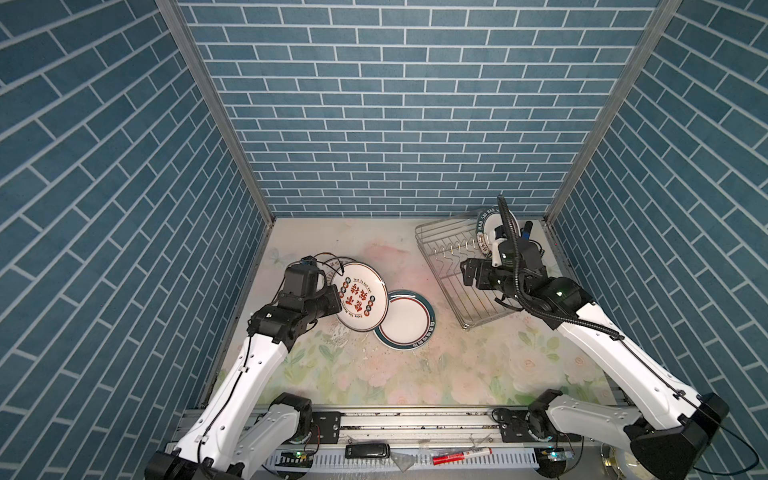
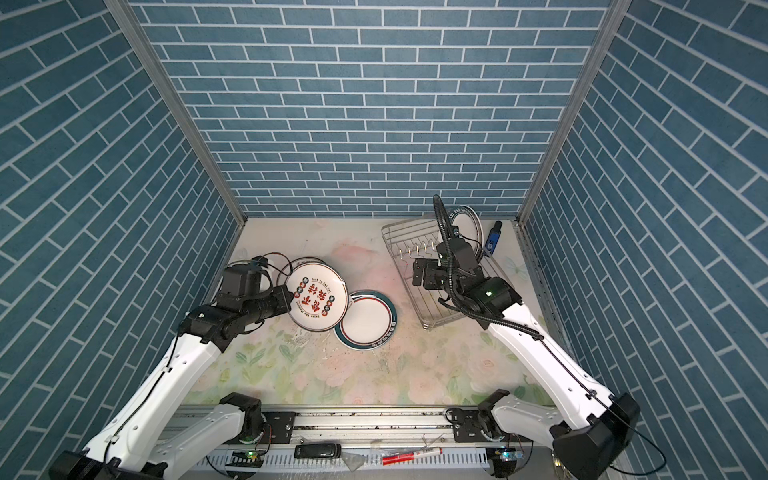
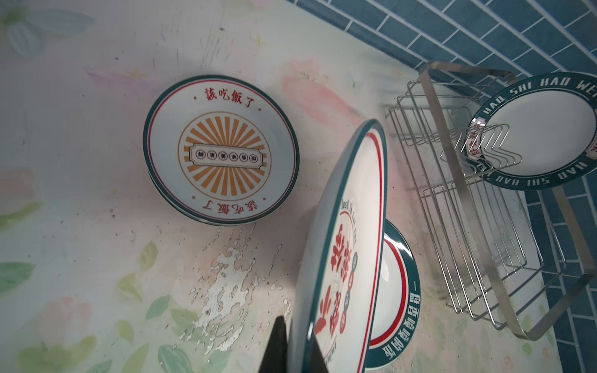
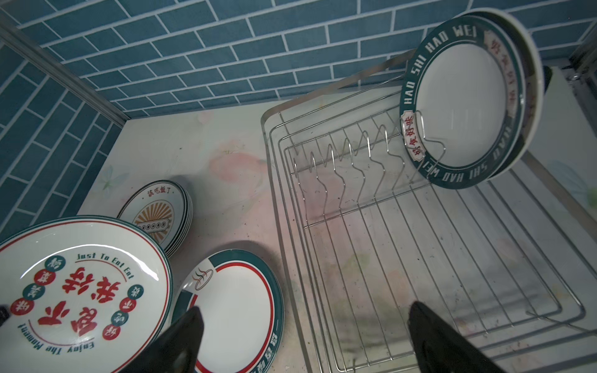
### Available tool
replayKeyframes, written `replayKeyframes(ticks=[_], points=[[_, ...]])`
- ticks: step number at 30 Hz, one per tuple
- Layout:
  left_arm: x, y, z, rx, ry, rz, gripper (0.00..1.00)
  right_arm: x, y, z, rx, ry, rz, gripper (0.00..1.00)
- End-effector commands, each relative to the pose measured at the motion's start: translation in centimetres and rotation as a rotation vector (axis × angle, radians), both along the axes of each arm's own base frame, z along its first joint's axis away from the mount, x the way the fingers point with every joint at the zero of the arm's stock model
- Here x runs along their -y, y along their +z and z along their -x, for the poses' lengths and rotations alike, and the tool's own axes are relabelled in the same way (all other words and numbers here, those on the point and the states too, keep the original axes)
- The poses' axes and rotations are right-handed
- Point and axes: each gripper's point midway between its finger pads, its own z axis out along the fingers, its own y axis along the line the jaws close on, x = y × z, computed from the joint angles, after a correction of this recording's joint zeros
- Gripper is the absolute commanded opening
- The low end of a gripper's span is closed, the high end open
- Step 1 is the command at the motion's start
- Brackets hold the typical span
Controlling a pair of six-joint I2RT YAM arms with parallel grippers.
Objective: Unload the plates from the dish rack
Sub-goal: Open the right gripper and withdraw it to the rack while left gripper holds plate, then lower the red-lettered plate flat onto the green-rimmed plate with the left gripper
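My left gripper (image 3: 298, 336) is shut on the rim of a white plate with red characters (image 3: 349, 242), held tilted above the table (image 1: 360, 296) (image 2: 318, 296). Beside it a teal-banded plate (image 1: 405, 320) (image 4: 239, 306) lies flat. A stack of sunburst plates (image 3: 223, 151) (image 4: 158, 213) lies behind them. The dish rack (image 1: 436, 232) (image 2: 405, 230) (image 4: 355, 226) stands at the back right. At its far end a lettered teal plate (image 4: 462, 103) (image 3: 542, 129) stands upright, with another close behind it. My right gripper (image 4: 303, 326) (image 1: 469, 270) hangs open over the rack's near-left edge, holding nothing.
Blue tiled walls close in the back and both sides. A small blue device (image 1: 527, 230) (image 2: 494, 237) stands to the right of the rack in the back right corner. On the front rail lie a red marker (image 1: 461, 455) and a black object (image 1: 368, 451).
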Motion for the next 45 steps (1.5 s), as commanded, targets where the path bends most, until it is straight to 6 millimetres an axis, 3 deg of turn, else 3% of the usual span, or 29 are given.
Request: replayKeyframes(ticks=[1, 9, 22, 26, 36, 45], points=[[0.9, -0.3, 0.0, -0.011, -0.009, 0.071, 0.0, 2.8, -2.5, 1.3, -0.045, -0.041, 0.148, 0.99], [3.3, -3.3, -0.5, -0.066, -0.05, 0.207, 0.0, 5.2, -3.8, 2.4, -0.063, -0.115, 0.19, 0.99], [4.1, -5.2, -1.3, -0.11, -0.039, 0.251, 0.03, 6.2, -5.1, 3.0, -0.084, -0.129, 0.192, 0.99], [4.3, -7.0, -1.1, -0.151, -0.041, 0.246, 0.03, 6.9, -5.1, 3.2, -0.076, -0.147, 0.187, 0.99], [5.5, -8.8, -1.6, -0.179, -0.056, 0.255, 0.05, 8.5, -5.5, 3.7, -0.087, -0.184, 0.154, 0.99], [7.3, -10.8, -1.7, -0.22, -0.095, 0.252, 0.07, 8.8, -6.3, 3.8, -0.112, -0.185, 0.125, 0.99]])
